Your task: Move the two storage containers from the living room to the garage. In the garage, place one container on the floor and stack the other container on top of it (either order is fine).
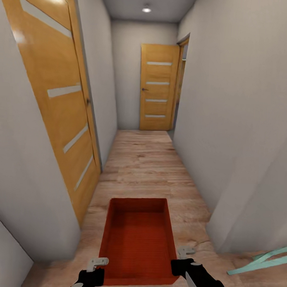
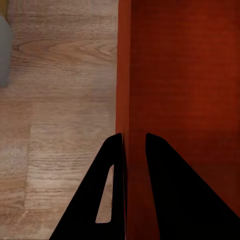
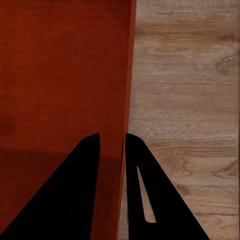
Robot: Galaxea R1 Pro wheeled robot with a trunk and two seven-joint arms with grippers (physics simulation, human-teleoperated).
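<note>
Bin point(image 1: 139, 238): one orange-red open-topped bin, carried level ahead of the trunk, over the plank floor point(image 1: 147, 160) of a narrow hallway. Its inside looks empty; whether a second bin is nested beneath cannot be told.
Left gripper point(image 2: 134, 150): fingers narrow, one on each side of the bin's left wall, clamped on it.
Right gripper point(image 3: 112, 145): likewise narrow, pinching the right wall from above.
Location: hallway with pale grey walls; a wooden door point(image 1: 58, 99) close on the left, a far door point(image 1: 158, 88) at the end, an opening beside it on the right.
Stage, as judged: transport; this is plank flooring, so the garage is not yet reached.
Handling advice: keep both arms at equal height and spacing so the walls do not slip or flex; steer centrally, as the corridor leaves little margin either side.
Head view adds: route, doors, a pale green frame point(image 1: 259, 260) low on the right.
Wrist views add: each wall seated between the fingers, and the floor well below the bin.
</note>
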